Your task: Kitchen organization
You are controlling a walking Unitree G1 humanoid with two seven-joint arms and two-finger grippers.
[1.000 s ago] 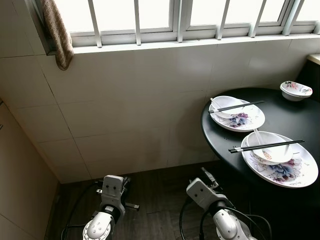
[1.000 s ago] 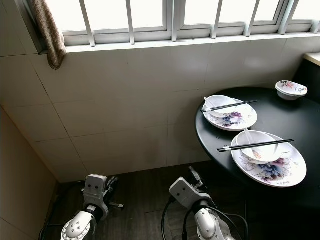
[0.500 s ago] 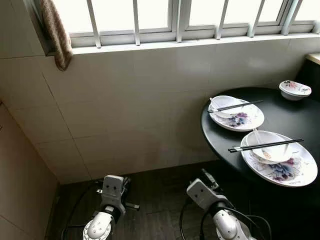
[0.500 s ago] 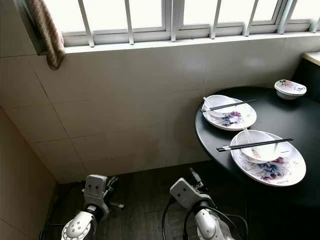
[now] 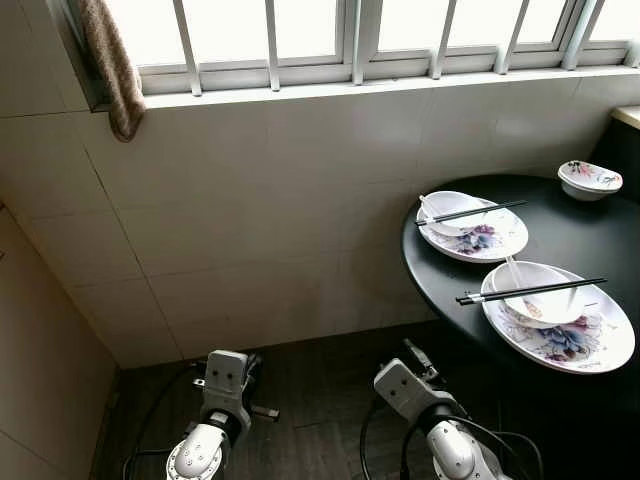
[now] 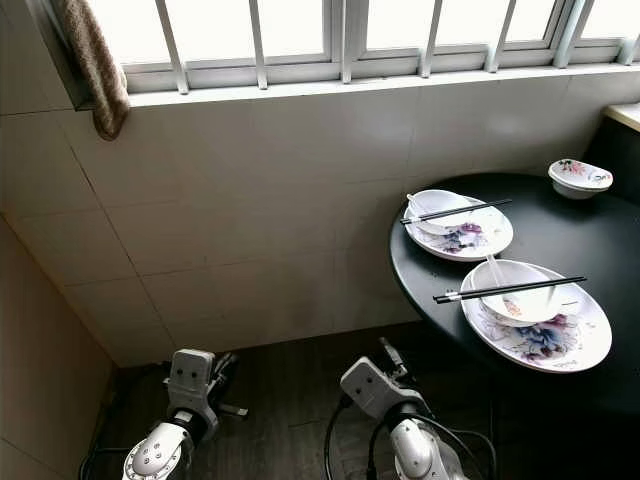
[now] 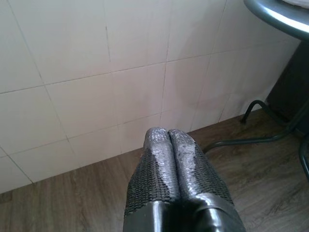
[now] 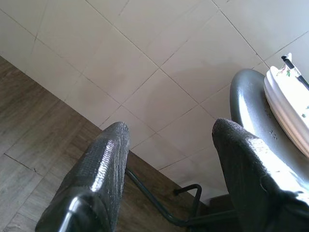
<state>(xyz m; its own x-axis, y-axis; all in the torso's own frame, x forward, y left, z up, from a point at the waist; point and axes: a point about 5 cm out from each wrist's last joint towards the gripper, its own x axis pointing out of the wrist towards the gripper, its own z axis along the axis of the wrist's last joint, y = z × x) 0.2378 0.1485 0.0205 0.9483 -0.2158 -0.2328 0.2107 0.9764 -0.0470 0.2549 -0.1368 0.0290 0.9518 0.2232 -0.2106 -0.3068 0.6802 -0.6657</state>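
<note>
- Barely anything moved since a second ago: whole scene slid slightly, so camera shift only; dishes and both arms sit as they did.
- Round black table (image 5: pixel 560 225) stands at robot's right, against the tiled wall (image 5: pixel 250 200) under the barred window (image 5: pixel 300 30).
- Near plate (image 5: pixel 575 335) carries a bowl (image 5: pixel 540 300) with a spoon in it; black chopsticks (image 5: pixel 530 291) lie across the bowl rim.
- Far plate (image 5: pixel 485 235) has the same set-up: bowl, spoon, second chopsticks (image 5: pixel 470 212) on top.
- Small flowered bowl (image 5: pixel 592 180) sits alone toward the back of the table.
- Left gripper (image 7: pixel 169 140) hangs low over the wood floor (image 7: pixel 58 193), fingers pressed together, holding nothing.
- Right gripper (image 8: pixel 166 140) low too, fingers spread wide, empty, aimed at the wall beside the table.
- Brown cloth (image 5: pixel 110 65) hangs at the window's left corner.
- Judgement: nothing started, robot well apart from dishes.
- Risk: chopsticks rest loose on the rims, so lifting or nudging a bowl could roll them off.
- Risk: near plate lies close to the table edge; a right arm moving in could clip it from the side.
</note>
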